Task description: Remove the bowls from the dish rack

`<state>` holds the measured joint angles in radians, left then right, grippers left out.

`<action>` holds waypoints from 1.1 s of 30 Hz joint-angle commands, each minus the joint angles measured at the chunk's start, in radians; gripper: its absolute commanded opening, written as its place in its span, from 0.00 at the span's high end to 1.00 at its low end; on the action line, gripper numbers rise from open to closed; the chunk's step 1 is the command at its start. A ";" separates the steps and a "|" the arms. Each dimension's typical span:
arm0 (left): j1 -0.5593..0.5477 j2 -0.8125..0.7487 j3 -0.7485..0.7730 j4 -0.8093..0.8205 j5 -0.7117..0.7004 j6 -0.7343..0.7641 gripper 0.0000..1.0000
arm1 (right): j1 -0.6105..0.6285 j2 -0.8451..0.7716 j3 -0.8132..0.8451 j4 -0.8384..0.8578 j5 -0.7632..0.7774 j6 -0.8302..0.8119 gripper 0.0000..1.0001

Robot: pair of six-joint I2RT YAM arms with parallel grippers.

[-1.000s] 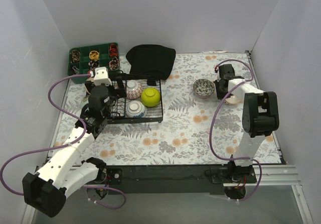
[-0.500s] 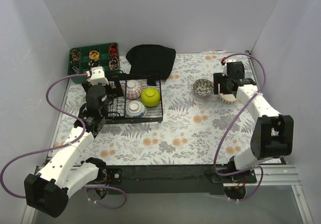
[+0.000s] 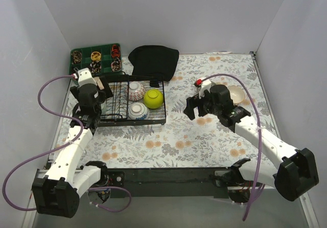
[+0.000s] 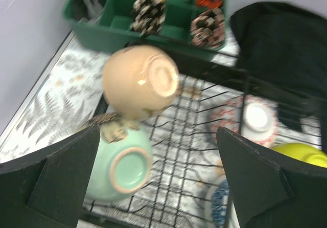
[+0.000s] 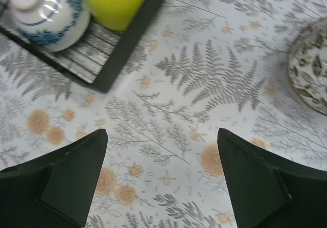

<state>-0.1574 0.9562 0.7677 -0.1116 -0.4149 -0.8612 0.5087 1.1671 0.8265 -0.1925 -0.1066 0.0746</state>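
The black wire dish rack [image 3: 153,121] stands left of centre. In it, bottoms up, lie a pink floral bowl [image 3: 136,90], a lime-green bowl [image 3: 153,98] and a blue-patterned bowl [image 3: 138,111]. The left wrist view adds a beige bowl [image 4: 140,82] and a pale mint bowl [image 4: 120,166] at the rack's left end. My left gripper [image 4: 157,136] hangs open above them, holding nothing. My right gripper [image 3: 193,108] is open and empty over the cloth, right of the rack [image 5: 127,49]. A cream bowl [image 3: 236,92] and a leaf-patterned bowl [image 5: 311,69] sit on the table at the right.
A green compartment tray [image 3: 94,57] with small items stands at the back left, close behind the rack. A black cloth [image 3: 153,59] lies heaped behind the rack. Grey walls close in the left, back and right sides.
My right gripper opened, left the cream bowl on the table and swung left toward the middle. My left arm drew back and left a little over the rack's end.
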 commanded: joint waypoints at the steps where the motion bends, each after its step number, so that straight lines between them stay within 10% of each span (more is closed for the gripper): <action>1: 0.086 0.000 0.045 -0.161 -0.022 -0.055 0.02 | 0.062 -0.084 -0.072 0.174 -0.155 0.017 0.03; 15: 0.447 0.062 0.108 -0.372 0.366 -0.131 0.02 | 0.094 -0.161 -0.196 0.344 -0.361 0.036 0.04; 33: 0.461 0.177 0.128 -0.390 0.531 0.085 0.02 | 0.166 -0.207 -0.213 0.354 -0.357 0.016 0.05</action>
<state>0.2993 1.1572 0.9150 -0.5163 0.0971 -0.8490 0.6643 0.9691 0.6224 0.1097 -0.4423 0.1005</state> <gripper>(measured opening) 0.982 0.957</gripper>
